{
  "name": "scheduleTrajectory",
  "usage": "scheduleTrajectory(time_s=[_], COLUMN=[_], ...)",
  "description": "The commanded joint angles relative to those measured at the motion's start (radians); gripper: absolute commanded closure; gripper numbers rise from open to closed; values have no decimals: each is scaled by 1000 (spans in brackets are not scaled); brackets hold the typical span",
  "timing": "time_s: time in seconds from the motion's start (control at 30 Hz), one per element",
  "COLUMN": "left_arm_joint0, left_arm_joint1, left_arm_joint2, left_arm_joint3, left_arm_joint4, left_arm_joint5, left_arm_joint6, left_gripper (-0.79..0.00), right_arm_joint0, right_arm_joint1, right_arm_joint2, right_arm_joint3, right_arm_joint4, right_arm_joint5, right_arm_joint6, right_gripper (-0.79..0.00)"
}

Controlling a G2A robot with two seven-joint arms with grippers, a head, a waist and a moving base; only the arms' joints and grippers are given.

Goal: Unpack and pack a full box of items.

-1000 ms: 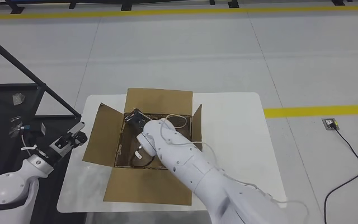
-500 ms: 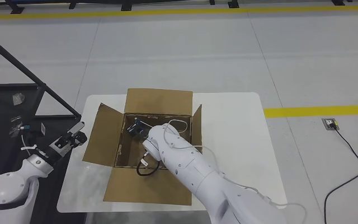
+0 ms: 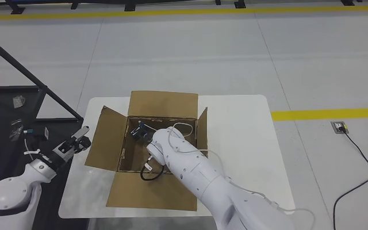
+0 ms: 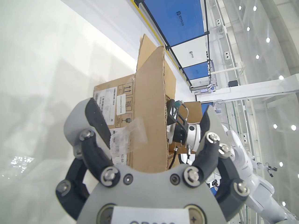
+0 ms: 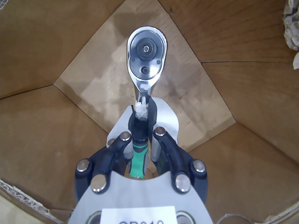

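Broadly, the white table carries an open cardboard box on the side nearer the left arm, with all four flaps folded outward and its printed labels on the outer wall facing the left wrist camera. Next, the right arm leans over the near flap and dips down into the box, so its wrist sits inside the cardboard walls. Off the table's edge, beside the box's side flap, the left gripper hangs in the air with its two fingers spread wide and nothing between them; from its own camera the left gripper points at the flap's edge. Inside the box, the right gripper has its fingers pressed tight around the handle of a ratchet wrench, pinching the black and green grip. The wrench's shiny chrome head points down toward the bare box floor, clear of the walls. A bit of crumpled pale material lies against one inner wall.
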Motion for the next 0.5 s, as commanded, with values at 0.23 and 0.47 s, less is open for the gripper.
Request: scheduleTrajectory(time_s=[0.23,0.47], left_arm_joint0=[6,8], left_arm_joint1=[1,1], left_arm_joint2=[-4,4], left_arm_joint3=[-6,-20], left_arm_joint4=[7,8], left_arm_joint5=[3,-3], left_arm_joint6=[0,-11], left_gripper=[-785,-785], right_arm_joint0=[0,-18], right_arm_joint1=[0,21], right_arm_joint2=[0,8], right_arm_joint3=[0,-12], right_arm_joint4=[0,-10], right_arm_joint5=[0,53], right_arm_joint6=[0,-65], right_gripper=[-785,-785])
